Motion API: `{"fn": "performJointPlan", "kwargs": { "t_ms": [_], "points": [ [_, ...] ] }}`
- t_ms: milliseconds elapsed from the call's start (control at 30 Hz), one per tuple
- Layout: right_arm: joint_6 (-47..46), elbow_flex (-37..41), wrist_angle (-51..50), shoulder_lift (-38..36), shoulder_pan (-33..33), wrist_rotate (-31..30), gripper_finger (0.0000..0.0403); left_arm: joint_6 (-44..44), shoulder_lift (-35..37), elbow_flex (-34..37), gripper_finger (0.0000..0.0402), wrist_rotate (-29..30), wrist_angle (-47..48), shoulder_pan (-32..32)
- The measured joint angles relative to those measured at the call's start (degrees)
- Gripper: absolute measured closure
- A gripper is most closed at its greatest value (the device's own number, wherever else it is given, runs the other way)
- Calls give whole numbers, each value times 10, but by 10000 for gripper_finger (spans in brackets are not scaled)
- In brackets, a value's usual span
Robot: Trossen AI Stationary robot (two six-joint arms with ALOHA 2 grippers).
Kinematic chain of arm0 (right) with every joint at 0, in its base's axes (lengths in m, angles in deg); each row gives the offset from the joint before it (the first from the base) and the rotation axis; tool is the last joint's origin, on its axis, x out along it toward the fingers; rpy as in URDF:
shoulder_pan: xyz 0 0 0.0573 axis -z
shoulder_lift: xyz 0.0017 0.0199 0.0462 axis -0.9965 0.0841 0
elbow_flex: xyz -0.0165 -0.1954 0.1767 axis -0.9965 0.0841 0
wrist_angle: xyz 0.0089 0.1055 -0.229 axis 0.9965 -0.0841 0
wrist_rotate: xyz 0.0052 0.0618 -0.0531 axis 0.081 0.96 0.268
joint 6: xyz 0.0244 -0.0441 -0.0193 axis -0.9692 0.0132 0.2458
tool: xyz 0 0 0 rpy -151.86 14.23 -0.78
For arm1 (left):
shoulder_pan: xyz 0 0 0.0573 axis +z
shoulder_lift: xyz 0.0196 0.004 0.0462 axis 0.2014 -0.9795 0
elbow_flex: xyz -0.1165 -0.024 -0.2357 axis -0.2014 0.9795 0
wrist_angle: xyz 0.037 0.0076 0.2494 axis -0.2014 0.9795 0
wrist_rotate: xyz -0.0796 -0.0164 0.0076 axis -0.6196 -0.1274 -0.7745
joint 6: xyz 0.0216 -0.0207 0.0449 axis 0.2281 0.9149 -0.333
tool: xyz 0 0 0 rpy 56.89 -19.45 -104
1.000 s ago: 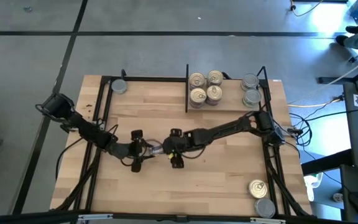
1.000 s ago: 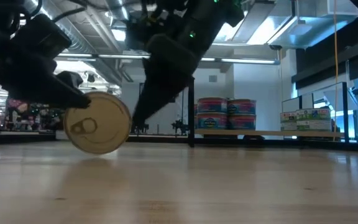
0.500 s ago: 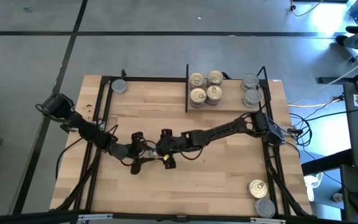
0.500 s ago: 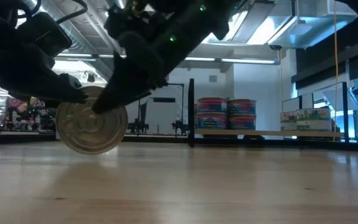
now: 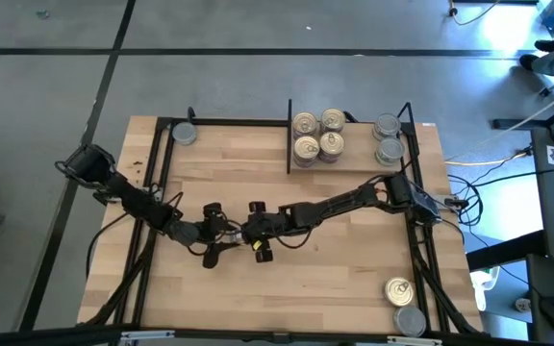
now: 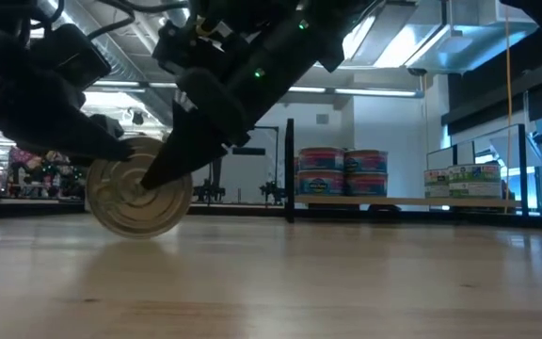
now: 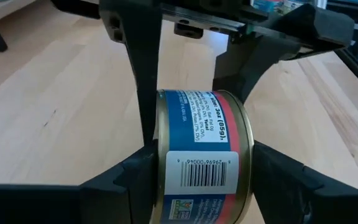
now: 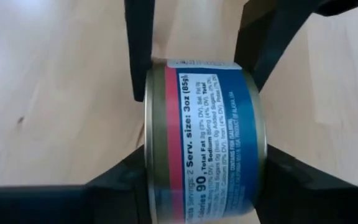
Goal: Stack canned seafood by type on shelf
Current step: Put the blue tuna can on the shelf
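Note:
A red-and-blue labelled tin (image 5: 239, 234) of canned seafood stands on its edge at the table's middle, one flat end facing the low view (image 6: 139, 198). My left gripper (image 5: 222, 236) reaches it from the left and my right gripper (image 5: 256, 234) from the right. Both are shut on it. The shelf (image 5: 229, 154) lies at the far side, with a black divider (image 5: 289, 135). On it, right of the divider, gold-lidded tins (image 5: 317, 135) stand beside grey-lidded tins (image 5: 387, 139). A single grey tin (image 5: 185, 133) stands at the far left. My left gripper pinches the tin by its two flat ends (image 7: 160, 168), one finger (image 7: 129, 183) on each. It comes from the table's left, slanting slightly down. The tin stands on edge with its rim low over the wood; whether it touches the table I cannot tell. My right gripper pinches the same tin by its two flat ends (image 8: 149, 168), one finger (image 8: 120, 183) on each, opposite the left fingers. It comes from the table's right, slanting down. In the low view one finger (image 6: 182, 151) lies across the near end.
A gold-lidded tin (image 5: 398, 290) and a grey one (image 5: 410, 320) stand at the near right corner. Black frame bars (image 5: 419, 240) run along the table's left and right sides. Bare wood lies between the held tin and the shelf.
My right gripper has moved toward the table's left to the tin, tipping more steeply. Its fingers now sit on the tin's flat ends. The tin has stayed on edge in my left gripper, shifted slightly left.

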Motion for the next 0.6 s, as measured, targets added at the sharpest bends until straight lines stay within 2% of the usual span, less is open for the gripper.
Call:
{"fn": "performJointPlan", "kwargs": {
  "t_ms": [267,400,600],
  "points": [
    [-19,0,-35,-11,11,1,211,-1,1,-2,132,1,10,34],
    [-33,1,-113,-35,11,-13,211,-6,14,-2,119,2,27,38],
    [-64,3,-244,-95,10,-72,211,-38,56,-1,117,15,68,48]
  ]
}}
